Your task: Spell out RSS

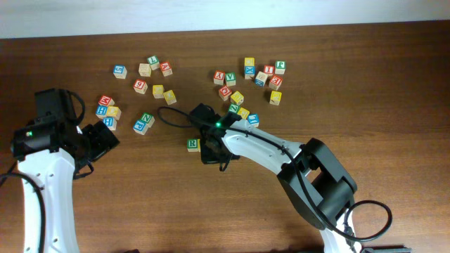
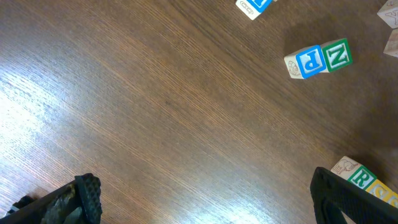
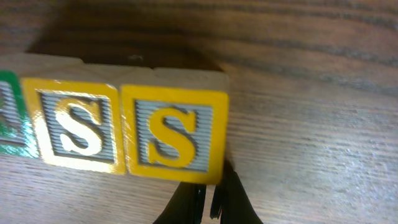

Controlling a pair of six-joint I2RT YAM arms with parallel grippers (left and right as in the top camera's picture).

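a dark wooden table (image 1: pixel 140 204) runs up to a pale wall along its far edge, and most of the loose alphabet cubes (image 1: pixel 158 91) lie scattered in two clusters toward that far edge.

away from them, near the middle of the table, three cubes sit in a row. the right wrist view shows the row close up. the green-and-white r cube (image 1: pixel 193 144) is at one end, the first s cube (image 3: pixel 74 127) is pressed against it, and the second s cube (image 3: pixel 174 134) touches that one, both with yellow faces. the letters read in order and the faces look roughly flush.

the right gripper (image 3: pixel 208 202) is low over the row, just beside the second s cube. its fingers are drawn almost together with nothing between them.

the left gripper (image 2: pixel 208 202) hangs near the left edge of the table, spread wide and empty. a blue p cube (image 2: pixel 310 61) and a green n cube (image 2: pixel 337 54) lie well ahead of it.

to my eye the word is spelled. what seems left is for the right arm to lift clear without nudging the end cube, and perhaps a small straightening.
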